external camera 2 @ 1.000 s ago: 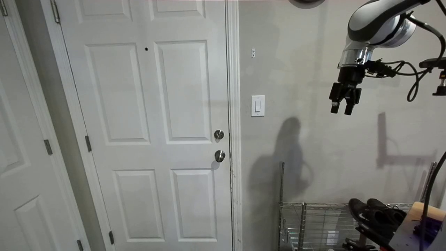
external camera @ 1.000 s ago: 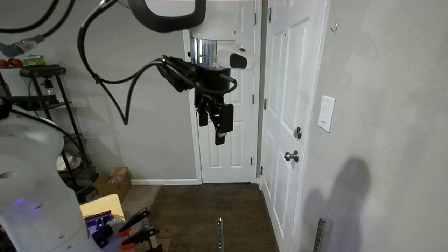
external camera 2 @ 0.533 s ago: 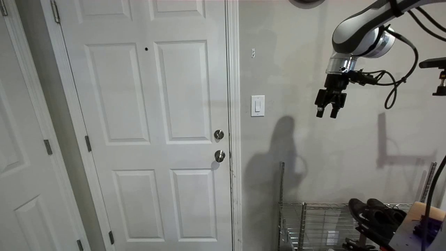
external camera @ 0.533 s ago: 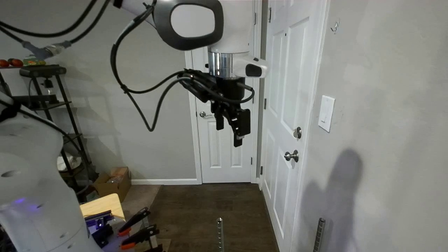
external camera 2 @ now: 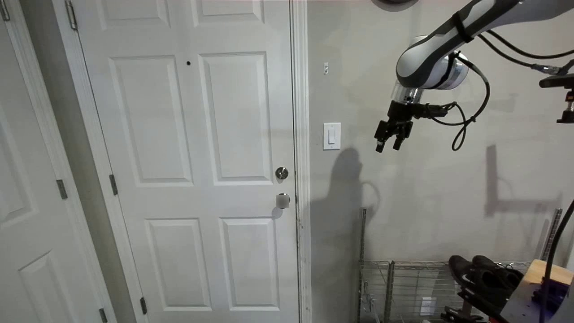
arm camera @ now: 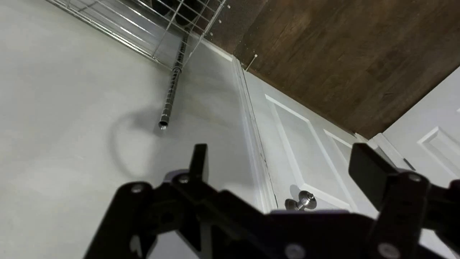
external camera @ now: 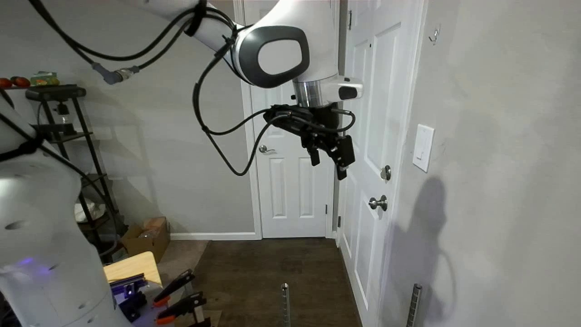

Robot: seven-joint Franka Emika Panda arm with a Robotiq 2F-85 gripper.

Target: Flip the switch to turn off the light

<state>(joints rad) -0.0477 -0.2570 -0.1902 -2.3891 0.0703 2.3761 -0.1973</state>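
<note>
- The switch [external camera 2: 332, 136]: a small white rectangular plate [external camera: 423, 147], taller than wide, with a narrower white paddle [external camera 2: 332, 136], also upright, set in its middle.
- It sits upright and flat against the gray wall [external camera 2: 439, 197] in both exterior views.
- It is right of the white panelled door [external camera 2: 202, 197], near the door frame [external camera 2: 301, 157] but apart from it.
- Which way the paddle is pressed cannot be told.

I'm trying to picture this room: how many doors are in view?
2: the round-knob door beside the light switch, and the lever-handle door, partly behind the robot's arm in an exterior view. Others may lie out of frame.
</note>
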